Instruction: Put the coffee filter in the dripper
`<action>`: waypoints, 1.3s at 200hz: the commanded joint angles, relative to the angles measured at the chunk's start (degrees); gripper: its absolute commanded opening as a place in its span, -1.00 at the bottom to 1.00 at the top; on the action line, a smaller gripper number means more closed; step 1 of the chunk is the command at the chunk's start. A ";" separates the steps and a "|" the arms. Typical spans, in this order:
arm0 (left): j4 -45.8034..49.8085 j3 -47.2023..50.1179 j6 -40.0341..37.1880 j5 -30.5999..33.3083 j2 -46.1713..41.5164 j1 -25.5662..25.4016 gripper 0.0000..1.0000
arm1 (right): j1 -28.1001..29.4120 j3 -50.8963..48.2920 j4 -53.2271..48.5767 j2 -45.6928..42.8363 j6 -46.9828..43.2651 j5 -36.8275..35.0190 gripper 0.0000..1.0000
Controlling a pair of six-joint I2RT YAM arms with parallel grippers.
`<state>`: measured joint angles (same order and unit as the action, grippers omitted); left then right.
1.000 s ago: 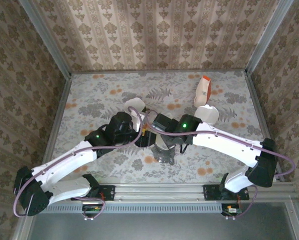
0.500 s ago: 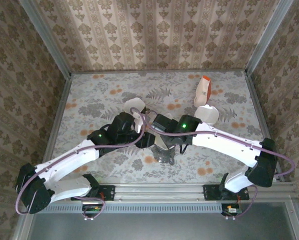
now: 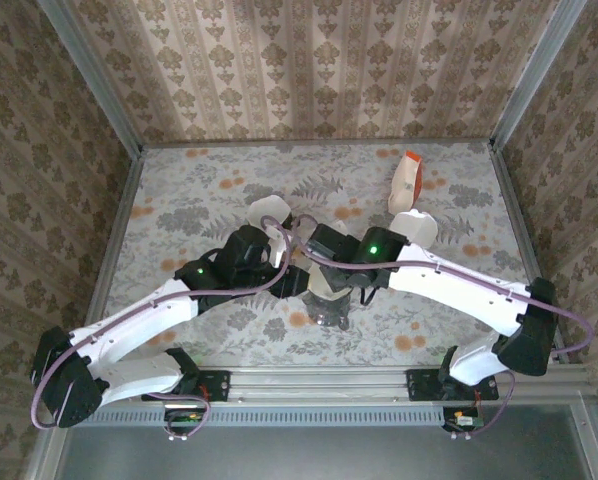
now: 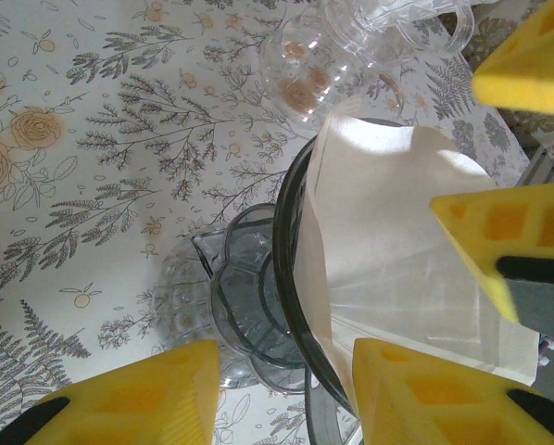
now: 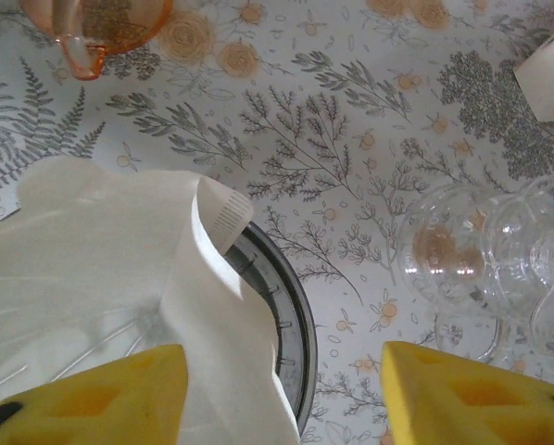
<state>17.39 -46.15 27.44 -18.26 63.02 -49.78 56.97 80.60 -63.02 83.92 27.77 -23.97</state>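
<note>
A white paper coffee filter [image 4: 397, 241] [image 5: 101, 269] sits in the mouth of the dark smoky dripper [image 4: 258, 306] [image 3: 329, 305] at the table's middle. One folded flap stands above the rim [image 5: 291, 324]. My right gripper [image 5: 282, 385] [image 3: 329, 268] hangs over it, open. One yellow finger is above the filter and the other is outside the rim, and neither touches the paper. My left gripper [image 4: 282, 371] [image 3: 297, 278] comes in from the left. Its jaws stand apart astride the dripper's rim, with a gap showing on the outer side.
Clear glass vessels [image 4: 351, 56] [image 5: 481, 250] stand close beside the dripper. An orange see-through cup [image 5: 101, 23] is farther back. White rounded objects [image 3: 269, 212] [image 3: 416, 228] and an orange-and-white item [image 3: 407, 180] lie behind the arms. Walls enclose the table.
My right gripper has opened and let go of the filter, which now rests in the dripper. My left gripper's jaws have narrowed around the rim.
</note>
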 commanded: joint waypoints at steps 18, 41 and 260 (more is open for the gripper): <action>-0.19 0.84 -0.11 -0.81 0.07 0.03 -0.10 | -4.37 0.00 -0.50 -0.13 0.05 12.94 0.38; -0.33 0.92 -0.19 -0.81 0.08 0.03 -0.09 | -5.93 -1.04 0.40 1.17 -0.42 15.82 0.43; -0.84 1.50 0.22 -0.51 -0.76 0.06 0.28 | -8.49 -6.94 5.98 9.51 -1.49 16.61 0.46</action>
<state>17.15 -45.39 27.44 -18.24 63.00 -49.78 48.62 74.87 -57.63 92.38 26.79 -6.98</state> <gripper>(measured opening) 0.605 0.728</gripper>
